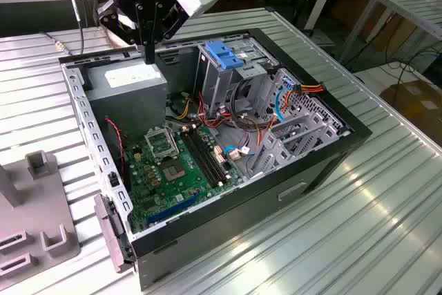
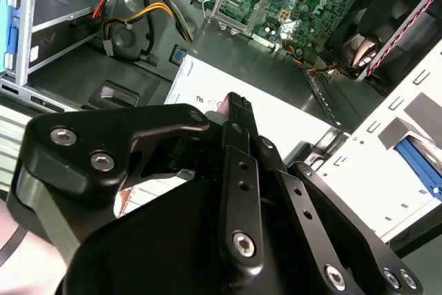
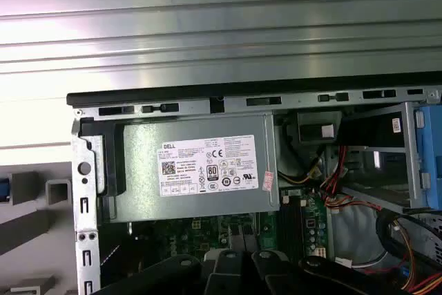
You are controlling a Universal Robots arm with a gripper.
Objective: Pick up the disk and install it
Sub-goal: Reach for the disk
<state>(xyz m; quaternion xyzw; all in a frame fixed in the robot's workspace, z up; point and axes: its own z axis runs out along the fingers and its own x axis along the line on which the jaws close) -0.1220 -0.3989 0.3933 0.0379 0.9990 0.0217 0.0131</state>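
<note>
My gripper point(image 1: 148, 54) hangs over the back corner of the open computer case point(image 1: 324, 164), its tips just above the grey power supply box point(image 1: 128, 84). The fingers point(image 2: 235, 119) stand pressed together with nothing between them. I cannot make out the disk as a whole. A blue edge point(image 2: 418, 162) shows among pale fixture parts outside the case wall, and a blue sliver point(image 3: 3, 188) sits beside the grey fixture in the first wrist view. I cannot tell whether it belongs to the disk.
Inside the case are the green motherboard point(image 1: 173, 167), the metal drive cage with a blue top point(image 1: 224, 56) and loose coloured cables point(image 1: 290, 94). A grey fixture point(image 1: 31, 212) lies at the exterior view's left on the ribbed metal table point(image 1: 373, 226).
</note>
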